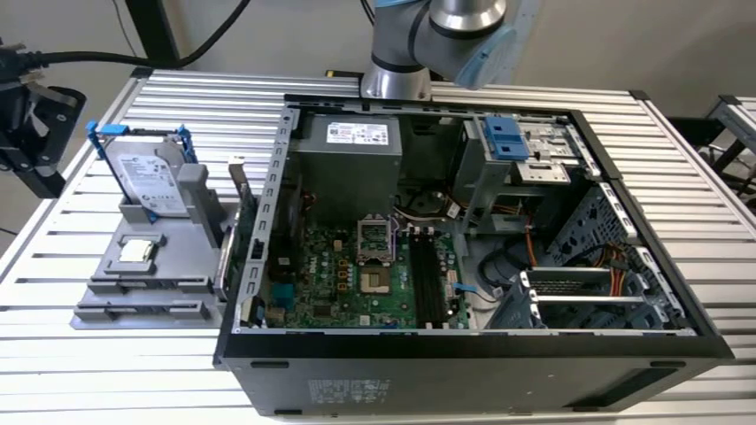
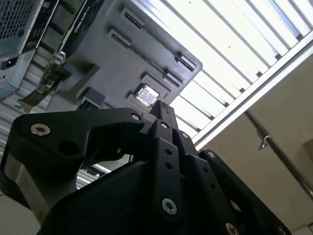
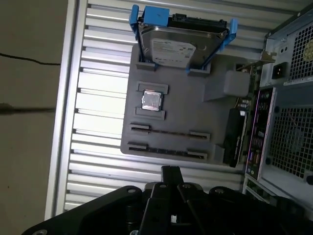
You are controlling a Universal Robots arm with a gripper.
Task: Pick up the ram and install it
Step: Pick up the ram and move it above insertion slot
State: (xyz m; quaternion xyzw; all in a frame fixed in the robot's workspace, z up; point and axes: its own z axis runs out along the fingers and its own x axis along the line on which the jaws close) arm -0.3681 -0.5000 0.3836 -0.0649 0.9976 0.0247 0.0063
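The ram [image 3: 168, 151] shows as a thin dark strip standing on edge between two end clips in the outermost row of the grey holder [image 3: 195, 105]. In the first wrist view my gripper [image 3: 171, 171] hangs above the slatted table just off that edge of the holder. Its black fingers are together with nothing between them. In the second wrist view the gripper [image 2: 163, 108] points toward the holder [image 2: 112, 68]. Long black slots [image 1: 426, 279] lie on the green motherboard inside the open computer case [image 1: 283, 221].
A silver hard drive [image 1: 151, 181] in a blue frame stands at the back of the holder [image 1: 177, 266]. A small square chip [image 3: 151, 101] sits mid-holder. A dark card [image 3: 234, 139] stands between holder and case. The arm [image 1: 431, 44] rises behind the case.
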